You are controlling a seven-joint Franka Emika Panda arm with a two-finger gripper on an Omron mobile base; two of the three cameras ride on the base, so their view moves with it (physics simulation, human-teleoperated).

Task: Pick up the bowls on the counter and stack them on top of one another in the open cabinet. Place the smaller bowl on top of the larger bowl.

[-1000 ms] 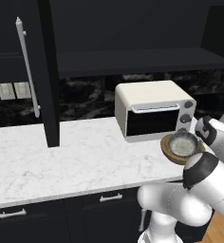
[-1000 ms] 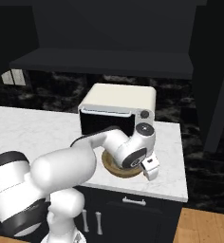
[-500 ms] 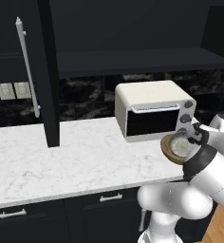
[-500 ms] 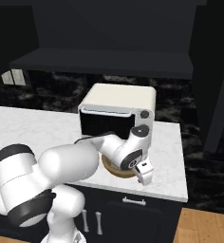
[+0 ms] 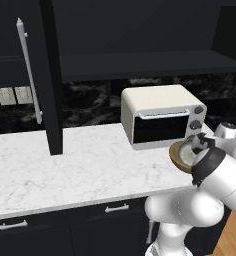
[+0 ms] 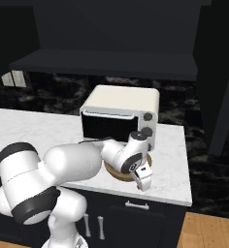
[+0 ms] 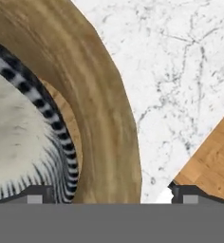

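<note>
The larger bowl (image 7: 99, 95), tan and thick-rimmed, sits near the counter's (image 7: 180, 71) right end, in front of the toaster oven. The smaller bowl (image 7: 19, 137) lies inside it, showing a pale speckled inside and a dark striped rim. My gripper (image 7: 111, 197) is open and right above the wooden rim, one fingertip over the small bowl and the other over the wood floor. From the base I see the larger bowl (image 5: 179, 154) (image 6: 117, 170) half hidden by my wrist, and the gripper (image 6: 139, 170) low over it. The open cabinet's shelf (image 5: 140, 65) runs above.
A cream toaster oven (image 5: 160, 116) stands just behind the bowls. The cabinet's tall door (image 5: 47, 75) with its silver bar handle (image 5: 29, 70) hangs over the counter (image 5: 90, 165) at the left. The counter's right edge and the wood floor (image 7: 209, 156) lie close by.
My hand has come down and a little toward the counter's front edge, closing in on the bowls' rim. The bowls have not moved.
</note>
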